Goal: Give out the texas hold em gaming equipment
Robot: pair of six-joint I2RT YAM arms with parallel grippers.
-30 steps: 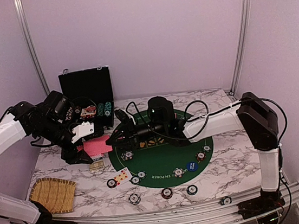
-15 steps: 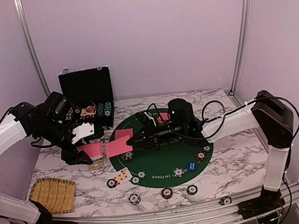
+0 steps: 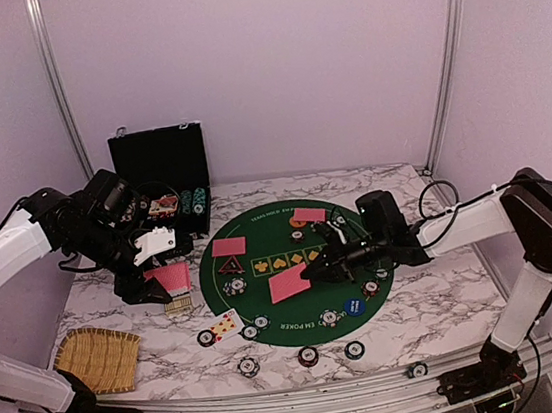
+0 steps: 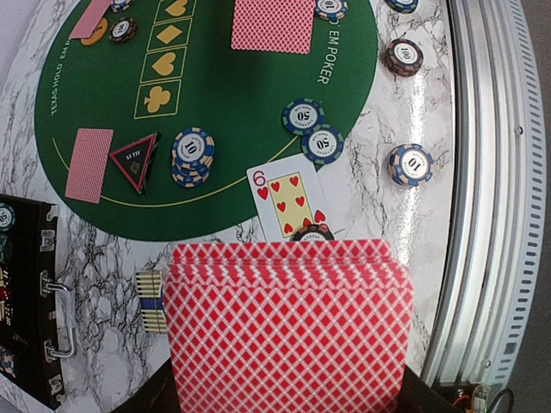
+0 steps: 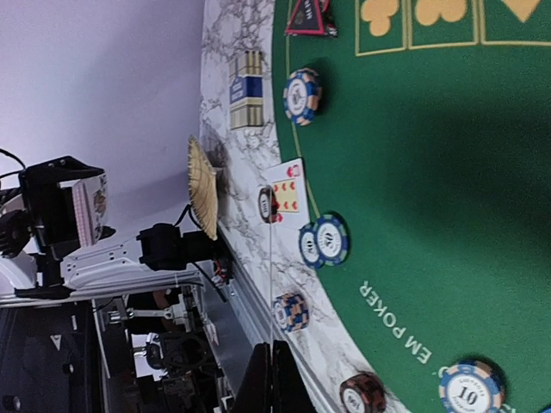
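Note:
My left gripper (image 3: pixel 157 281) is shut on a deck of red-backed cards (image 3: pixel 173 276) and holds it above the marble left of the green felt (image 3: pixel 279 312). The deck fills the lower left wrist view (image 4: pixel 288 331). My right gripper (image 3: pixel 316 271) is shut on one red-backed card (image 3: pixel 288 282), low over the felt's middle. That card shows edge-on in the right wrist view (image 5: pixel 270 275). Two red-backed cards (image 3: pixel 228 246) (image 3: pixel 309 214) lie on the felt, with a dark triangular marker (image 3: pixel 228 266), a blue button (image 3: pixel 355 306) and chip stacks (image 3: pixel 234 288).
A face-up six of hearts (image 3: pixel 226 323) and loose chips (image 3: pixel 307 356) lie near the front edge. The open black chip case (image 3: pixel 163 175) stands at the back left. The straw mat (image 3: pixel 98 357) lies at the front left. A row of chips on edge (image 3: pixel 177 304) lies under the deck.
My right gripper has taken one card from the deck and carried it right, out over the middle of the felt. My left arm has stayed in place with the deck.

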